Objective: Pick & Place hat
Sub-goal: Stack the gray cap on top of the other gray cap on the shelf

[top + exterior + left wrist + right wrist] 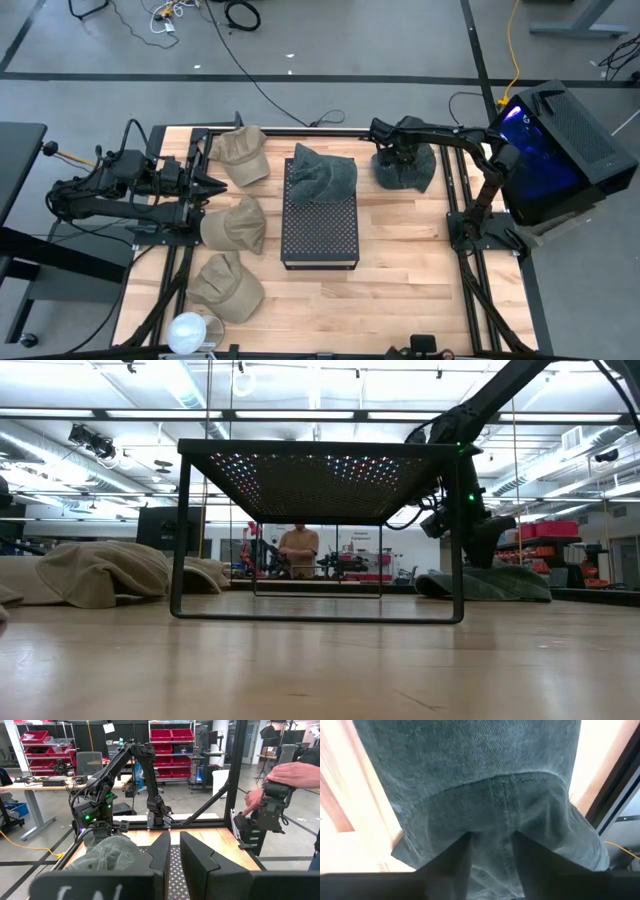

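High view first: a wooden tabletop (400,280) is seen with a black perforated stand (320,232) parked in the middle, and a dark grey-green cap (324,175) is draped over the far end of that stand. A second dark cap (404,170) is lying flat on the tabletop just to the right of the stand, and the right claw (398,158) is pressed down right onto it. From the right wrist view the two dark fingers (456,857) are seen set apart with the cap's seamed fabric bunched between them, though whether the cloth is actually pinched can't be told, and the cap is not lifted off the wood. Three tan caps are laid out on the left side of the tabletop: one at the far end (242,153), one in the middle (233,225), one nearer the front (228,285). The left claw (212,185) is parked between the far and middle tan caps, with its fingers (161,855) drawn nearly together and nothing held. In the left wrist view a person's hand (287,772) is seen resting on a handle device off beside the frame. Low view mostly gets the stand's underside, with the second dark cap seen under the right arm.
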